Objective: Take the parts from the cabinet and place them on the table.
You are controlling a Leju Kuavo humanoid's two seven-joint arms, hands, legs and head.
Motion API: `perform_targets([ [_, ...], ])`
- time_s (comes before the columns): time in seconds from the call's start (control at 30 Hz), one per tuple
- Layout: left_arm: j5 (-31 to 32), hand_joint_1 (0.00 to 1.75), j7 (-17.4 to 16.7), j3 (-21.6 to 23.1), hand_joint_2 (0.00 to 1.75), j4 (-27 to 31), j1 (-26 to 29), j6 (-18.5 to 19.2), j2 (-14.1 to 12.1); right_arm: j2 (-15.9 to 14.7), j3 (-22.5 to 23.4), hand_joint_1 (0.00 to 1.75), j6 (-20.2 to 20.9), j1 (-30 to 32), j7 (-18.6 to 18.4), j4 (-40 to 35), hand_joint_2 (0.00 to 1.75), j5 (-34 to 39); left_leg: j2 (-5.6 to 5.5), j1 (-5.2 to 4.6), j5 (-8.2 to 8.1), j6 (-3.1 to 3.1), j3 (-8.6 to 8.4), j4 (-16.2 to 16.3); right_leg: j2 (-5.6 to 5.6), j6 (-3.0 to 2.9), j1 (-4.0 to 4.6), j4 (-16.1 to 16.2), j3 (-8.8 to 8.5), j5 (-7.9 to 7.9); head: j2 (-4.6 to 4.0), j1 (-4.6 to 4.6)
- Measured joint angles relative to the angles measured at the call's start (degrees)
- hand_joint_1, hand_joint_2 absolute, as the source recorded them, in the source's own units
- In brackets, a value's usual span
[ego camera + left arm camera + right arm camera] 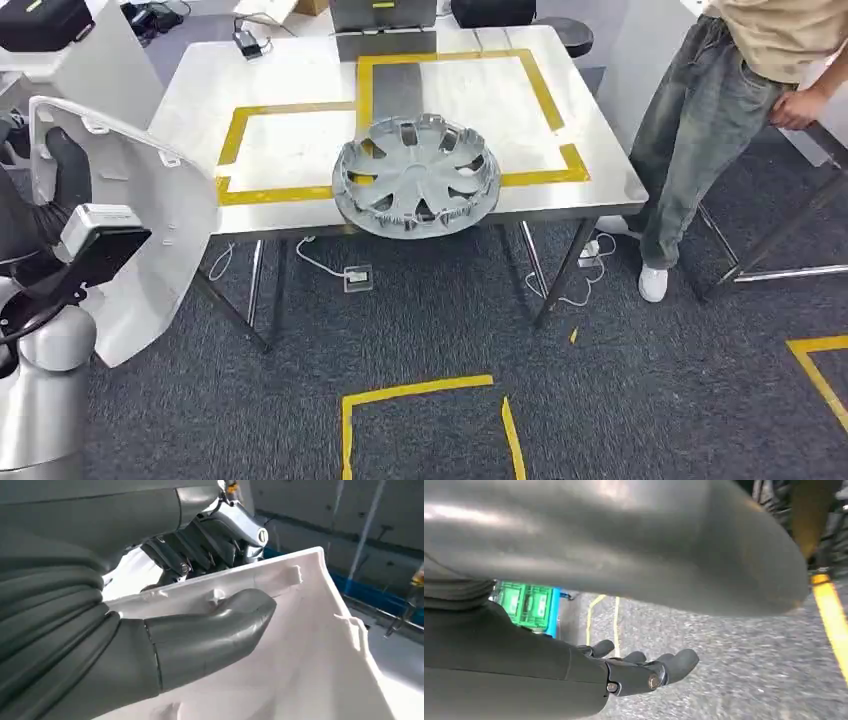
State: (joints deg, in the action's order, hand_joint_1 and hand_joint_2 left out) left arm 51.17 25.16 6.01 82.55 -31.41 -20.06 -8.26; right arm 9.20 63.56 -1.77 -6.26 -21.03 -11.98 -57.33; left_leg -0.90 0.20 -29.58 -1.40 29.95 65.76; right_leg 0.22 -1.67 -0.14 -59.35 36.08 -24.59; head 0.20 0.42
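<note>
The left hand (200, 630) is closest to the lens, clamped on a white plastic panel (150, 230): in the left wrist view the thick grey thumb presses on the panel's inner face just below its rim, with the darker fingers (185, 555) hooked over the far side of the edge. The panel is a large, curved, glossy white shell with small moulded tabs and clips along its border. In the head view it is held upright at the robot's left, off the worktop (300, 90) and beside its near left corner.

On the worktop lies a grey wheel cover (416, 175), round, with spoke-like openings and a toothed rim. It sits at the near edge, overlapping the yellow tape (290, 190) that marks out rectangles on the steel surface, and its rim juts slightly past the edge.

The right hand (644, 667) hangs above the grey carpet (734, 680), holding nothing, its dark fingers loosely apart. A green crate (526, 602) stands beyond it; what is inside cannot be made out.

A person (720, 110) stands at the worktop's right end.
</note>
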Motion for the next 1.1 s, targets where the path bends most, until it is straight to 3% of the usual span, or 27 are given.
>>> perform_targets([
  [0.03, 0.0, 1.75, 0.0, -0.1, 1.75, -0.1, -0.4, -0.1, -0.4, 0.0, 0.0, 0.00, 0.0, 0.0, 0.3, 0.0, 0.00, -0.1, 0.18, 0.01, 0.96, -0.27, 2.61, 4.0, 0.03, -0.33, -0.06, 0.2, -0.86, -0.66, 0.00, -0.45],
  [0.07, 0.0, 1.75, -0.4, -0.1, 1.75, -0.2, -0.6, 0.0, -0.7, 0.0, 0.0, 0.00, 0.0, 0.0, 0.7, 0.0, 0.00, -0.1, 0.21, 0.08, 0.23, -0.58, 5.57, 7.3, 0.06, -0.42, -0.10, 0.3, -1.58, -1.34, 0.00, -0.22],
  [0.13, 0.2, 1.75, -0.7, -0.1, 1.75, -0.5, -0.7, 0.0, -1.1, 0.1, 0.0, 0.00, 0.0, 0.0, 0.9, 0.0, 0.00, -0.2, 0.30, 0.11, -5.64, -0.46, 9.84, 10.2, 0.20, -0.47, -0.11, 0.3, -3.28, -2.94, 0.00, -0.31],
  [0.17, 0.3, 1.75, -0.8, -0.1, 1.75, -0.6, -0.7, 0.0, -1.4, 0.1, 0.0, 0.00, 0.1, 0.1, 0.9, 0.0, 0.00, -0.2, 0.35, 0.11, -7.71, -0.45, 11.05, 9.8, 0.28, -0.49, -0.11, 0.3, -4.23, -3.77, 0.00, -0.27],
  [0.2, 0.3, 1.75, -0.9, -0.1, 1.75, -0.7, -0.7, 0.0, -1.5, 0.2, 0.0, 0.00, 0.1, 0.2, 0.8, 0.0, 0.00, -0.3, 0.38, 0.10, -8.08, -0.33, 11.56, 8.2, 0.35, -0.50, -0.10, 0.3, -5.36, -4.67, 0.00, -0.31],
  [0.23, 0.3, 1.75, -1.0, -0.1, 1.75, -0.8, -0.7, 0.0, -1.8, 0.3, 0.0, 0.00, 0.2, 0.2, 0.8, 0.0, 0.00, -0.3, 0.39, 0.10, -6.73, -0.20, 11.42, 5.2, 0.45, -0.44, -0.10, 0.3, -6.57, -5.61, 0.00, -0.27],
  [0.27, 0.2, 1.75, -1.0, -0.1, 1.75, -0.9, -0.7, 0.0, -2.1, 0.5, -0.1, 0.00, 0.3, 0.2, 0.8, 0.0, 0.00, -0.4, 0.39, 0.07, -2.89, -0.06, 11.07, 1.3, 0.48, -0.26, -0.10, 0.3, -7.74, -6.54, 0.00, -0.29],
  [0.3, 0.2, 1.75, -1.0, -0.2, 1.75, -1.0, -0.6, -0.1, -2.3, 0.5, -0.1, 0.00, 0.3, 0.2, 0.8, 0.0, 0.00, -0.4, 0.45, 0.01, 3.96, 0.26, 10.93, -2.9, 0.48, -0.08, -0.10, 0.5, -8.22, -7.48, 0.00, -0.29],
  [0.33, 0.1, 1.75, -1.0, -0.2, 1.75, -1.2, -0.5, -0.1, -2.5, 0.7, -0.1, 0.00, 0.3, 0.2, 0.9, 0.0, 0.00, -0.3, 0.59, -0.22, 8.53, 0.43, 11.74, -6.4, 0.52, 0.26, 0.14, -0.2, -9.19, -8.37, 0.00, -0.34],
  [0.37, 0.1, 1.75, -1.0, -0.3, 1.75, -1.3, -0.5, -0.1, -2.7, 0.7, -0.1, 0.00, 0.3, 0.2, 1.2, 0.0, 0.00, -0.3, 0.56, -0.38, 8.03, 0.66, 10.67, -5.5, 0.76, 0.75, 0.28, 0.2, -9.19, -9.35, 0.00, -0.42],
  [0.4, 0.1, 1.75, -1.0, -0.3, 1.75, -1.3, -0.4, -0.1, -2.8, 0.7, -0.1, 0.00, 0.3, 0.2, 1.1, 0.0, 0.00, -0.3, 0.49, -0.39, 7.86, 0.95, 10.37, -5.3, 0.59, 1.07, 0.32, 0.7, -10.40, -10.17, 0.00, -0.33],
  [0.43, 0.0, 1.75, -1.0, -0.4, 1.75, -1.3, -0.8, -0.2, -2.8, 0.7, -0.1, 0.00, 0.3, 0.1, 1.0, 0.0, 0.00, -0.3, 0.48, -0.16, 7.41, 1.38, 9.88, -5.6, 0.61, 1.39, 0.46, -0.5, -10.71, -8.98, 0.00, -0.29],
  [0.47, 0.0, 1.75, -1.1, -0.4, 1.75, -1.3, -1.1, -0.3, -2.8, 0.7, -0.1, 0.00, 0.3, -0.1, 1.0, 0.0, 0.00, -0.3, 0.27, -0.01, 7.14, 1.76, 8.97, -5.7, 0.62, 1.63, 0.51, -1.9, -10.30, -8.45, 0.00, -0.23],
  [0.5, 0.0, 1.75, -1.2, -0.5, 1.75, -1.3, -1.3, -0.4, -2.8, 0.7, -0.1, 0.00, 0.3, -0.3, 1.0, 0.0, 0.00, -0.2, 0.22, 0.13, 6.50, 2.06, 8.03, -6.0, 0.46, 1.96, 0.32, -5.4, -8.37, -7.10, 0.00, -0.14],
  [0.53, 0.0, 1.75, -1.4, -0.5, 1.75, -1.4, -1.5, -0.5, -2.9, 0.7, -0.1, 0.00, 0.2, -0.4, 1.2, 0.0, 0.00, -0.1, 0.33, 0.19, 5.82, 2.39, 7.26, -6.1, 0.33, 2.27, 0.30, -9.3, -5.88, -6.37, 0.00, -0.09],
  [0.57, 0.0, 1.75, -1.5, -0.6, 1.75, -1.4, -1.6, -0.6, -2.9, 0.7, -0.1, 0.00, 0.2, -0.4, 1.4, 0.0, 0.00, 0.1, 0.33, 0.19, 5.08, 2.59, 6.53, -6.2, 0.27, 2.63, 0.11, -12.9, -2.81, -7.11, 0.00, -0.12],
  [0.63, -0.1, 1.75, -1.6, -0.6, 1.75, -1.4, -1.5, -0.6, -3.0, 0.7, -0.1, 0.00, 0.2, -0.3, 1.3, 0.0, 0.00, 0.3, 0.20, 0.20, 3.42, 2.67, 4.86, -6.2, 0.18, 3.08, -0.13, -16.8, 2.23, -12.49, 0.00, -0.12],
  [0.67, -0.1, 1.75, -1.6, -0.6, 1.75, -1.4, -1.5, -0.6, -3.0, 0.7, -0.1, 0.00, 0.2, -0.2, 1.2, 0.0, 0.00, 0.3, 0.08, 0.22, 2.55, 2.61, 3.91, -6.2, 0.16, 3.17, -0.19, -16.6, 3.79, -14.63, 0.00, -0.07],
  [0.7, -0.1, 1.75, -1.6, -0.6, 1.75, -1.4, -1.5, -0.6, -3.0, 0.7, -0.1, 0.00, 0.2, 0.0, 1.1, 0.0, 0.00, 0.3, -0.09, 0.24, 1.60, 2.42, 2.73, -6.2, 0.12, 3.05, -0.22, -15.3, 4.77, -15.54, 0.00, -0.03],
  [0.73, -0.1, 1.75, -1.7, -0.6, 1.75, -1.4, -1.5, -0.6, -3.1, 0.6, -0.1, 0.00, 0.2, 0.1, 1.1, 0.0, 0.00, 0.3, -0.12, 0.27, 0.65, 2.26, 1.50, -6.2, 0.09, 2.96, -0.22, -12.7, 5.02, -14.59, 0.00, -0.03],
  [0.77, -0.2, 1.75, -1.7, -0.6, 1.75, -1.5, -1.5, -0.6, -3.1, 0.5, -0.1, 0.00, 0.2, 0.2, 1.1, 0.0, 0.00, 0.3, -0.10, 0.27, -0.32, 2.14, 0.20, -6.2, 0.03, 2.76, -0.21, -9.2, 4.92, -11.53, 0.00, -0.01],
  [0.83, -0.3, 1.75, -1.7, -0.7, 1.75, -2.1, -1.7, -0.6, -3.3, 0.5, 0.0, 0.00, 0.0, 0.8, 1.3, 0.0, 0.00, 0.3, -0.16, 0.03, -2.42, 1.68, -1.80, -5.8, -0.38, 2.29, -0.04, -1.4, 5.53, 1.02, 0.00, -0.05],
  [0.9, -0.5, 1.75, -1.8, -0.7, 1.75, -2.4, -1.8, -0.4, -3.4, 0.5, 0.0, 0.00, 0.0, 0.7, 1.6, 0.0, 0.00, 0.3, -0.45, -0.09, -4.59, 0.79, -2.93, -6.6, -0.41, 1.42, 0.31, -2.0, 3.97, 0.85, 0.00, -0.09],
  [0.97, -0.6, 1.75, -1.7, -1.0, 1.75, -2.4, -2.5, -0.5, -3.9, 0.5, 0.0, 0.00, -0.1, 0.2, 0.5, 0.0, 0.00, 0.3, -0.45, -0.13, -3.52, -0.02, -4.55, -5.4, -0.34, 0.35, 0.12, -1.4, 2.16, 0.14, 0.00, -0.09],
  [1.03, -0.5, 1.75, -1.6, -1.1, 1.75, -2.6, -2.9, -0.7, -4.3, 0.5, 0.0, 0.00, -0.1, 0.1, 0.5, 0.0, 0.00, 0.2, 0.20, 0.01, -1.77, -0.28, -1.70, 0.2, -0.11, -0.45, -0.10, -0.6, 0.21, -0.57, 0.00, -0.40],
  [1.07, -0.2, 1.75, -1.2, -1.1, 1.75, -3.0, -3.1, -0.9, -4.5, 0.5, 0.0, 0.00, -0.1, 0.1, 0.7, 0.0, 0.00, 0.1, 0.31, 0.01, -2.00, -0.45, 1.23, 4.3, -0.10, -0.66, -0.11, -0.4, -0.63, -0.93, 0.00, -0.29],
  [1.1, 0.3, 1.75, -0.6, -1.1, 1.75, -3.5, -3.0, -1.2, -4.8, 0.5, 0.0, 0.00, -0.1, 0.0, 0.9, 0.0, 0.00, -0.1, 0.33, 0.04, -3.85, -0.67, 3.80, 7.1, -0.03, -0.81, -0.10, -0.2, -1.40, -1.58, 0.00, -0.40],
])
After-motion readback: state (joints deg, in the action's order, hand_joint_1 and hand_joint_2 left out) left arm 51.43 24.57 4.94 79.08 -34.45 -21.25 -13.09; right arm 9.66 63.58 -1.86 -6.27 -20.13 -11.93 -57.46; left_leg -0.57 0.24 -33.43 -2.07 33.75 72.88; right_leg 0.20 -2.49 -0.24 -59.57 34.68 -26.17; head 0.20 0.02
